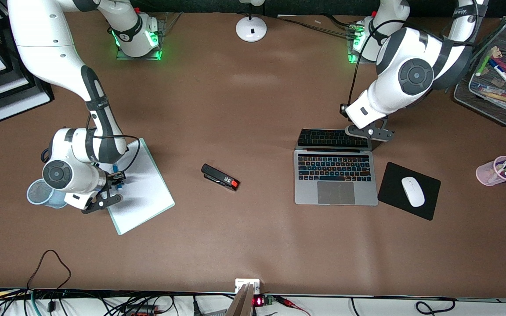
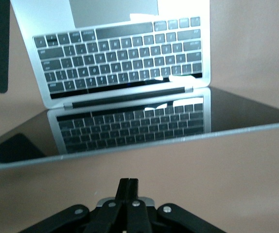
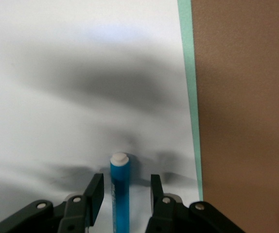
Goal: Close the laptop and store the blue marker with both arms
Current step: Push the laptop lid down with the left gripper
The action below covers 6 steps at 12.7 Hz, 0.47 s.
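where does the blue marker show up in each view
Front view: the blue marker lies on the white sheet, under the right end effector.
Right wrist view: the blue marker lies between the end effector's fingers, white end pointing away.
Left wrist view: not in it; only the laptop.
Shared landmark: the white sheet's green edge.

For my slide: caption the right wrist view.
Right gripper, open, straddles the blue marker on the clipboard.

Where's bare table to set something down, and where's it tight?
Free: the brown stretch between the stapler and the laptop, and the wide strip nearer the front camera than both. Crowded: around the clipboard, where the right gripper straddles the blue marker, and the mesh tray.
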Each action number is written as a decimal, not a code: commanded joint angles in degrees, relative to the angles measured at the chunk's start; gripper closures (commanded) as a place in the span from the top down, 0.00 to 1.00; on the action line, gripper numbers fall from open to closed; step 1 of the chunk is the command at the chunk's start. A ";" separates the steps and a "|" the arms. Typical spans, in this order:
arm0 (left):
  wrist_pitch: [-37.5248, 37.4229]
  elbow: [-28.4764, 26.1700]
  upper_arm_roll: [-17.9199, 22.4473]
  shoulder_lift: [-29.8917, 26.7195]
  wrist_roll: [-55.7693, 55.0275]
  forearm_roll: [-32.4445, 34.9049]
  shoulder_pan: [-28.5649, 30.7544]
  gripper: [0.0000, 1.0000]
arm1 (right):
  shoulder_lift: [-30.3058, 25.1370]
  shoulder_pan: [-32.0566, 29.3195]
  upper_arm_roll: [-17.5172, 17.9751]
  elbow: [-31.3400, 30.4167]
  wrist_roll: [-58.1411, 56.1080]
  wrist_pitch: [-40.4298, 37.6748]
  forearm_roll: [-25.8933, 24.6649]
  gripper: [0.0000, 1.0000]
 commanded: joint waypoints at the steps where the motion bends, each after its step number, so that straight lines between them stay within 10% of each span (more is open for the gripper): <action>1: 2.66 -0.13 -0.47 1.34 -0.20 -0.29 0.30 0.00 | 0.49 -0.35 0.32 0.20 -1.06 0.62 1.06 0.47; 6: 6.62 0.05 -0.56 2.57 -0.20 3.04 0.30 0.00 | 0.84 -0.26 0.32 0.55 -1.41 0.62 3.68 0.47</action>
